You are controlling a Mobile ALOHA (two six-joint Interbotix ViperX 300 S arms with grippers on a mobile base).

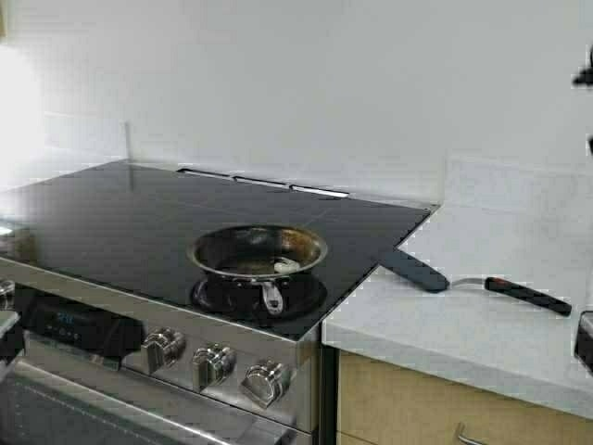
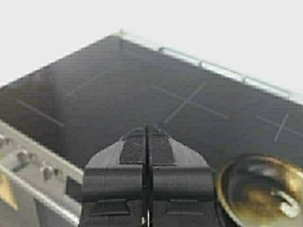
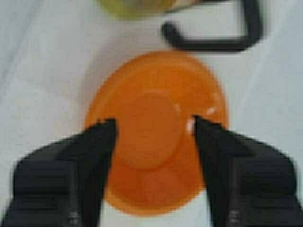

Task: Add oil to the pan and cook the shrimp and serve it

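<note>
The left claw (image 2: 147, 142) hangs above the front of the stove (image 1: 120, 213), jaws pressed together and empty, idle at the pan's left. In the high view only a sliver of that arm shows at the left edge.

The pan (image 1: 258, 252) sits on the stove's front burner, its stub handle toward the knobs (image 1: 213, 363). One pale curled shrimp (image 1: 286, 266) lies inside near the right of the browned base; whether oil coats the base cannot be told, though a yellowish sheen shows in the left wrist view.

On the surface (image 1: 482, 315) just right of the stove lies a spatula (image 1: 473, 282), blade overlapping the stove's edge, untouched.

The right claw (image 3: 154, 125) is released, jaws spread over an orange bowl (image 3: 156, 130) that looks empty save for a few pale specks near its rim. Beyond the bowl, a black handle (image 3: 222, 33) and a bit of yellow liquid (image 3: 128, 5), probably the oil jug, are cut off at the frame edge.

Judging from this, the shrimp is in and cooking; next would be taking the spatula to stir or flip, which calls for a low grasp on its thin handle. The bowl, the jug and the right arm lie outside the high view, apart from dark bits at its right edge.
</note>
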